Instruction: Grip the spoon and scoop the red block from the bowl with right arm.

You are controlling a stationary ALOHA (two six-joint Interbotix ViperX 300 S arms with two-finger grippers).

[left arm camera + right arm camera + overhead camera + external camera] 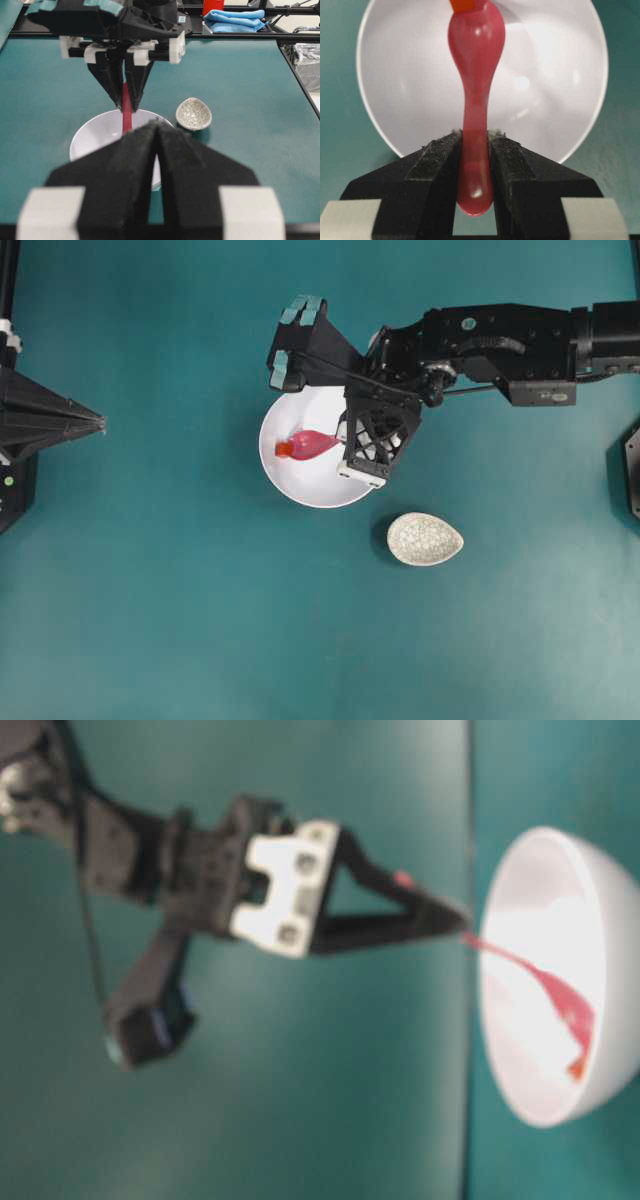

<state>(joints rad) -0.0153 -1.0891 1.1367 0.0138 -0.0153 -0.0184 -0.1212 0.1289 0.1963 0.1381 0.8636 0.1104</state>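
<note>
The first part of the task is judged to be done: the spoon (476, 100) is held by its handle between the two black fingers of the right gripper (475, 150), as is shown plainly in the right wrist view; the jaws are closed narrowly on the handle, and the end of the handle comes out behind them, toward the wrist.

The scoop is stretched out ahead of the fingertips and lowered inside the bowl (285, 470); the red block (465, 5) is seen just beyond the far tip of the scoop, touching it or almost touching it; whether the block is already partly on the scoop cannot be told, because it is cut by the edge of the wrist view and is small in the overhead one (284, 449).

The scooping itself is judged to be not yet finished; the block is not lifted out, and it remains in the bowl, in front of the hand.

The left gripper (156, 131) is parked well apart from the bowl; its fingers are pressed together and nothing is held by it.
</note>
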